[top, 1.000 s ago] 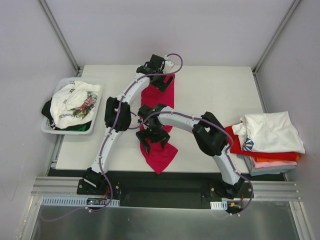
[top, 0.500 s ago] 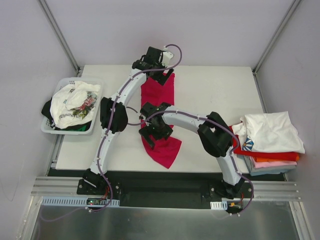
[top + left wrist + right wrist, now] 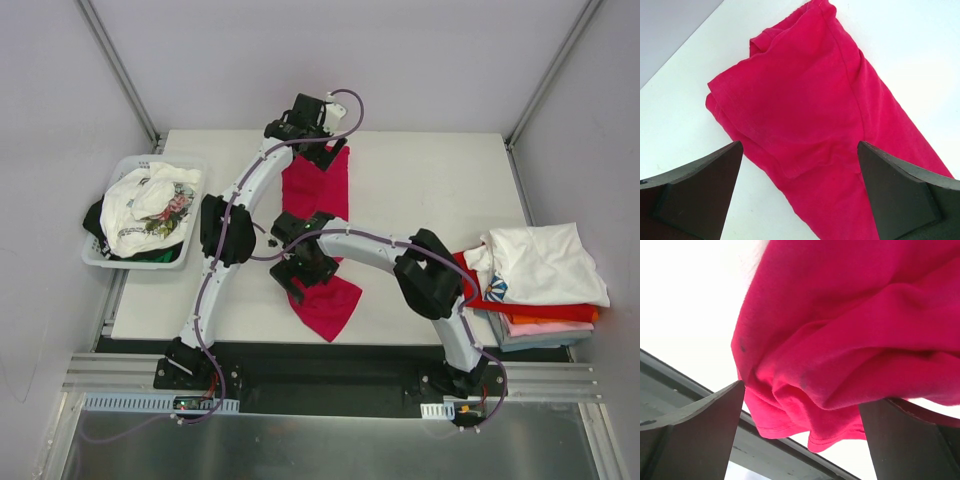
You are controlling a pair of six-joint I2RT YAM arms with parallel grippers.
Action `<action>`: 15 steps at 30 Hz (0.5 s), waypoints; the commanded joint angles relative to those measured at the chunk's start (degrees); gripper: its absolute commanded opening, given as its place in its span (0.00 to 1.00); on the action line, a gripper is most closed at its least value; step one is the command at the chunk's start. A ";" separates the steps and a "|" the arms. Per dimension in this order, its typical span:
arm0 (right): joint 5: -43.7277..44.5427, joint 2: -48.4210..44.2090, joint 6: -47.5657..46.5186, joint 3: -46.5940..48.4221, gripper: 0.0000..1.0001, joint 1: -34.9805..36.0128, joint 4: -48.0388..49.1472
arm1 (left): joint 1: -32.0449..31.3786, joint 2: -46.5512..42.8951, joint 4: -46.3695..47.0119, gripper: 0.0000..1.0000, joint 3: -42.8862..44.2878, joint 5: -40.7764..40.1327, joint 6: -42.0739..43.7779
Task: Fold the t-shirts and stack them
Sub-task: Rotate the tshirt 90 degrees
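A crimson-magenta t-shirt [image 3: 318,190] lies in a long bunched strip down the middle of the table, running from the far side to the near edge. My left gripper [image 3: 320,148] hovers open over its far end; in the left wrist view the shirt [image 3: 805,110] lies flat between the wide-apart fingers of that gripper [image 3: 800,150]. My right gripper [image 3: 300,268] is open over the near half. In the right wrist view, the rumpled folds of the shirt [image 3: 850,330] lie between the spread fingers of this gripper [image 3: 802,400], not pinched.
A white plastic basket [image 3: 95,255] at the left edge holds a white printed t-shirt [image 3: 150,205] over dark cloth. A stack of folded t-shirts [image 3: 540,275], white on top over red, orange and pink, sits at the right edge. The table's near edge [image 3: 790,450] runs just beyond the shirt's hem.
The left gripper has drawn back slightly toward the far edge. The right gripper turned a little in place over the near half, and the shirt's near end moved slightly right. Both stay open.
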 commanded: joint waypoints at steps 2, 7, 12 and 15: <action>8.87 -6.68 -5.81 2.75 0.96 2.93 -0.49 | -0.46 -5.91 0.70 0.99 -0.52 -0.28 0.25; 17.58 -9.14 -9.68 1.77 0.96 3.28 0.39 | -0.37 -9.52 0.70 0.99 -3.16 -0.55 0.26; 26.71 -10.64 -13.89 1.25 0.96 2.58 1.52 | -0.37 -13.65 0.70 0.99 -5.26 -2.38 1.40; 27.19 -11.78 -15.92 -0.59 0.96 0.05 3.63 | 0.24 -16.54 0.70 0.99 -9.47 -4.50 2.28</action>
